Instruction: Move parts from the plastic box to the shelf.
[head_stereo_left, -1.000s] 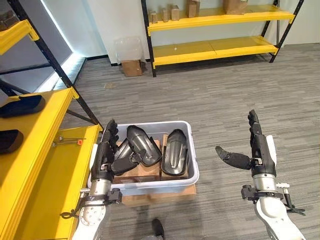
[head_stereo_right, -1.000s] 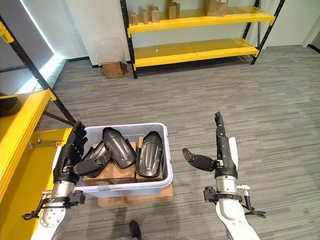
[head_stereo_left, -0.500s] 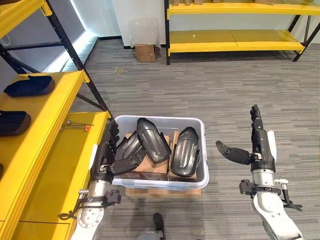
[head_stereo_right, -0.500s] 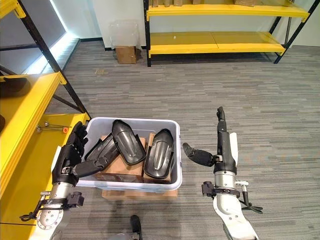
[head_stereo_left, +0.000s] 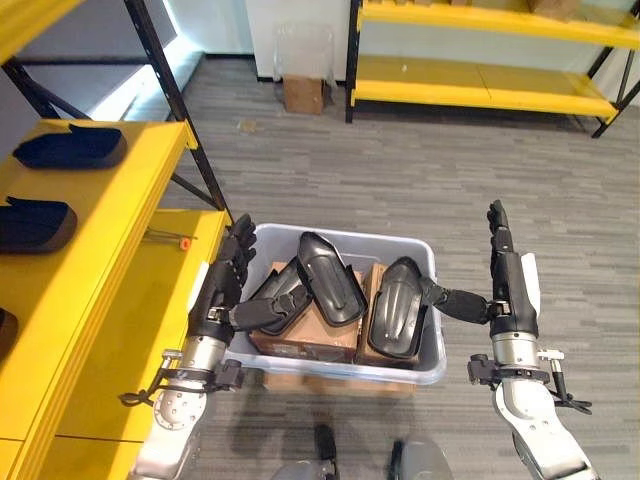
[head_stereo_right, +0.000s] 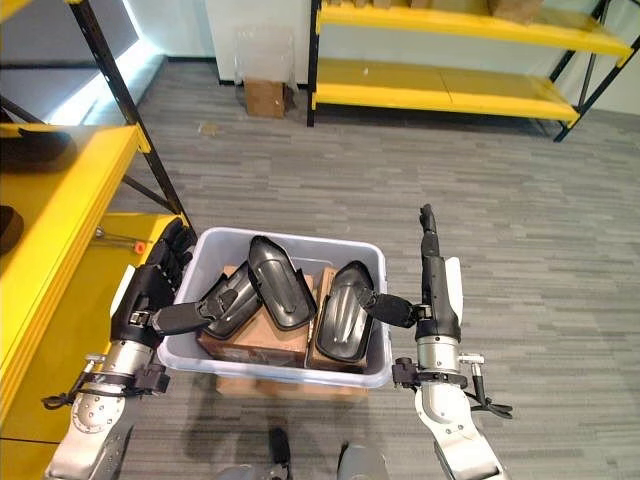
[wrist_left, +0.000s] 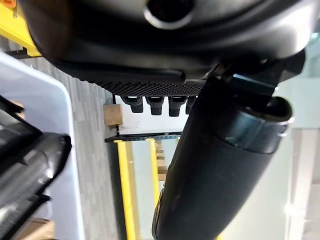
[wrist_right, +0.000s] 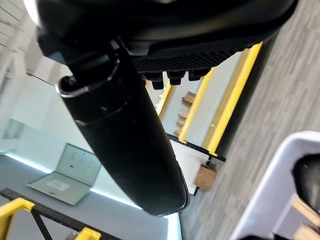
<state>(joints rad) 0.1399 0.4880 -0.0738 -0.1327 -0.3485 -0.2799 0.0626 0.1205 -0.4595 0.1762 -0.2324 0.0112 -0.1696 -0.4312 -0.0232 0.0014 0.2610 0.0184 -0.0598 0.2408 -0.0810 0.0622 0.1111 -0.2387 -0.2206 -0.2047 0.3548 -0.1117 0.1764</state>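
On the far left, lying along the yellow shelf (head_stereo_left: 90, 250): dark parts (head_stereo_left: 70, 148), well apart from the box. Reaching in just beside the shelf edge, at the left wall of the plastic box (head_stereo_left: 300, 372): left hand (head_stereo_left: 222, 290), fingers straight and spread upward, thumb stretching inward over the rim and hovering above the leftmost black part (head_stereo_left: 275, 298), not curling round anything. Sitting on the grey floor (head_stereo_left: 400, 190), resting on flat cardboard (head_stereo_left: 330, 385): the pale plastic box, holding brown cartons (head_stereo_left: 310, 335) with three black shell-shaped parts on top. Leaning across the leftmost one: the middle part (head_stereo_left: 333, 278), tilted. Lying apart to the right, near the right wall: the third part (head_stereo_left: 397, 312). Hanging at the right rim of the box: right hand (head_stereo_right: 435, 290), fingers straight and pointing up, thumb stretched inward toward the third part, touching or just short of it, hard to tell which; holding nothing. Standing far behind against the wall: another yellow rack (head_stereo_left: 480, 85), with a small cardboard box (head_stereo_left: 303, 94) and a clear container (head_stereo_left: 302, 52) beside it.
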